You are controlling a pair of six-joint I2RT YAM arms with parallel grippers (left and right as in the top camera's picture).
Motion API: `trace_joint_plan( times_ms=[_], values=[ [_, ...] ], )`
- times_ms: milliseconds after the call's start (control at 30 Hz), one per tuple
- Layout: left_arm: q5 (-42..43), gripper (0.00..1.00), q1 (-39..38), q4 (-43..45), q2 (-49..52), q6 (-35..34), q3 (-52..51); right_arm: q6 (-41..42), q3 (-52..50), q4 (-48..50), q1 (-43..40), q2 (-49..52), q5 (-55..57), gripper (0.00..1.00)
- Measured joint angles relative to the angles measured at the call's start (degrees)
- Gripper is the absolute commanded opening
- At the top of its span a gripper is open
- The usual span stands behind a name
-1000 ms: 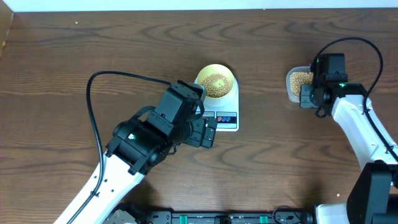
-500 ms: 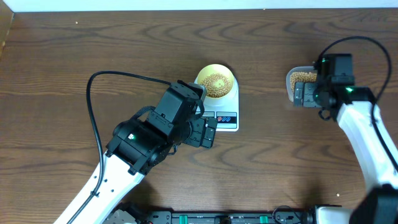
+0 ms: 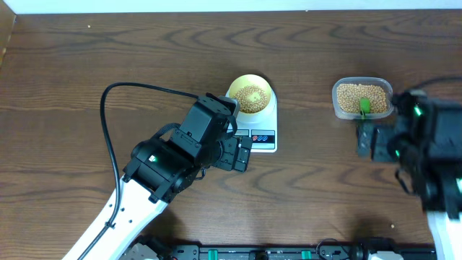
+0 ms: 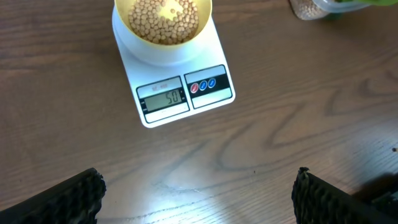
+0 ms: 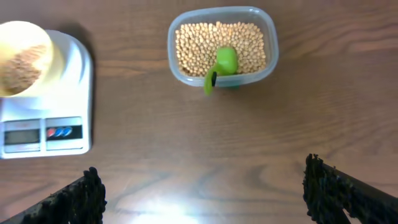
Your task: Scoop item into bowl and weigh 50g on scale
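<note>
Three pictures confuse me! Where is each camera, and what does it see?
Overhead: above the table, looking down; left arm, right arm, scale, bowl, tub show.
Left wrist: on left arm, facing down at scale and bowl; left pincer tips show.
Right wrist: on right arm, facing down at tub and scoop; right pincer tips show.
All share scale and bowl.

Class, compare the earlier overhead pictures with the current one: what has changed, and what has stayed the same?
The right end effector opened, let go of the scoop, which now lies on the beans in the tub, and drew back toward the table's front edge. The left end effector, bowl and scale stayed put.
</note>
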Motion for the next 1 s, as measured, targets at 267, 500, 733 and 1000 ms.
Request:
trace_joint_plan(
  times_ms=[267, 500, 733, 1000],
  values=[
    [0.0, 0.98, 0.0, -0.1, 0.0, 0.0, 0.0, 0.6, 0.0, -4.7, 0.0, -21.4, 0.0, 0.99],
    [0.0, 0.98, 0.0, -0.1, 0.0, 0.0, 0.0, 0.7, -8.3, 2.4, 0.0, -35.7, 1.8, 0.99],
    [0.0, 0.98, 0.0, -0.2, 0.0, 0.0, 0.0, 0.9, -28.3, 22.4, 0.0, -49.5, 2.2, 0.99],
    [0.0, 0.98, 0.0, -0.2, 0.0, 0.0, 0.0, 1.1, -46.6, 37.5, 0.0, -52.5, 2.2, 0.99]
  ],
)
